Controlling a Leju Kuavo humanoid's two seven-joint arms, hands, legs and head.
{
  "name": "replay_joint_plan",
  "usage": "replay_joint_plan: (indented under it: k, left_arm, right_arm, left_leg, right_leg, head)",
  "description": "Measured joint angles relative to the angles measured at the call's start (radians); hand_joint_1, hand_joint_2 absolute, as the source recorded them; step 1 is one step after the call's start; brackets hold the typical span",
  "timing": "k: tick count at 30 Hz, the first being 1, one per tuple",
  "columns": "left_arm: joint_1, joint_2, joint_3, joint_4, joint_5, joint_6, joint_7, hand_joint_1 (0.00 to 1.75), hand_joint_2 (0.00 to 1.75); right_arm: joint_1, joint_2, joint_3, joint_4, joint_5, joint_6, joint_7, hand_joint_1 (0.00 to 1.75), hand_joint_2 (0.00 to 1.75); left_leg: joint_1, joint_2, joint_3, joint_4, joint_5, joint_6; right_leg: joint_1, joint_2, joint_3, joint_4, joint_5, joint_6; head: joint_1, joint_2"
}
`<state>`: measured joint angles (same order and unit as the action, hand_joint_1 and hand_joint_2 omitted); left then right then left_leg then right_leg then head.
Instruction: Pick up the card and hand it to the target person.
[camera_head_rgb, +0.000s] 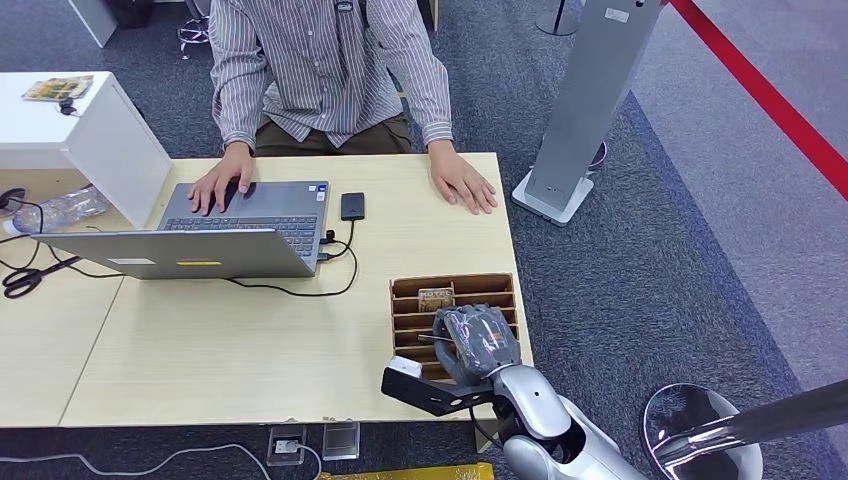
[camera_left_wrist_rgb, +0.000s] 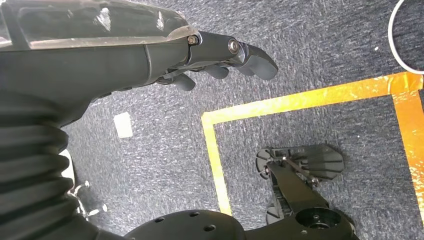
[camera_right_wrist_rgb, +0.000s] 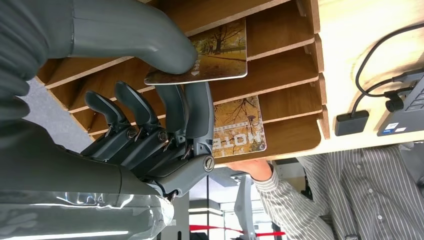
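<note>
The right hand's (camera_right_wrist_rgb: 150, 120) thumb and fingers (camera_right_wrist_rgb: 197, 107) pinch a card (camera_right_wrist_rgb: 210, 52) just above the slotted wooden rack (camera_head_rgb: 480, 290) at the desk's (camera_head_rgb: 250, 350) four-o'clock corner, apparently to lift it free. A second card (camera_right_wrist_rgb: 240, 127) stays slotted. The person (camera_head_rgb: 330, 70) sits at twelve o'clock. The left hand (camera_left_wrist_rgb: 215, 55) hangs empty, fingers loosely curled.

The second card (camera_right_wrist_rgb: 239, 129) in the rack reads "HOTEL".

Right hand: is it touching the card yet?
Touching. The right wrist view shows the right hand pinching the card, thumb on its face, fingers beneath.
</note>
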<state>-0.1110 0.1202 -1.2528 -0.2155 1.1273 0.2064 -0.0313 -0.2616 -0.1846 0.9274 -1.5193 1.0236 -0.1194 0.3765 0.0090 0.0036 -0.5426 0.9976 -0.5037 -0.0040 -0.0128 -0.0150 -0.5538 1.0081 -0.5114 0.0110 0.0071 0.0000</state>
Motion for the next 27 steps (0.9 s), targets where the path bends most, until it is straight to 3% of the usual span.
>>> replay_joint_plan:
  k: [5,9,15,19,27]
  left_arm:
    - [0.000,0.000,0.000,0.000,0.000,0.002,0.012,0.00,1.75]
    - [0.000,0.000,0.000,0.000,0.001,-0.003,0.014,0.00,1.75]
    - [0.001,0.000,0.000,0.000,0.011,-0.016,0.013,0.00,1.75]
    - [0.002,0.000,0.000,0.000,0.017,-0.019,0.013,0.00,1.75]
    - [0.002,0.000,0.000,0.000,0.026,-0.020,0.013,0.00,1.75]
  right_arm:
    - [0.003,0.000,0.000,0.001,0.014,-0.027,-0.009,1.62,1.75]
    - [0.006,0.000,-0.005,0.000,-0.008,-0.107,-0.058,1.62,1.75]
    - [0.001,-0.006,-0.048,-0.040,-0.243,-0.230,-0.186,1.62,1.75]
    - [-0.030,-0.039,-0.092,-0.125,-0.373,-0.210,-0.183,1.62,1.75]
    - [-0.117,-0.102,-0.161,-0.288,-0.428,-0.119,-0.128,1.62,1.75]
  left_leg:
    - [0.000,0.000,0.000,0.000,0.000,0.000]
    - [0.000,0.000,0.000,0.000,0.000,0.000]
    - [0.000,0.000,0.000,0.000,0.000,0.000]
    - [0.000,0.000,0.000,0.000,0.000,0.000]
    - [0.000,0.000,0.000,0.000,0.000,0.000]
  right_leg:
    - [0.000,0.000,0.000,0.000,0.000,0.000]
    - [0.000,0.000,0.000,0.000,0.000,0.000]
    - [0.000,0.000,0.000,0.000,0.000,0.000]
    - [0.000,0.000,0.000,0.000,0.000,0.000]
    - [0.000,0.000,0.000,0.000,0.000,0.000]
  head:
    - [0.000,0.000]
    - [0.000,0.000]
    - [0.000,0.000]
    - [0.000,0.000]
    - [0.000,0.000]
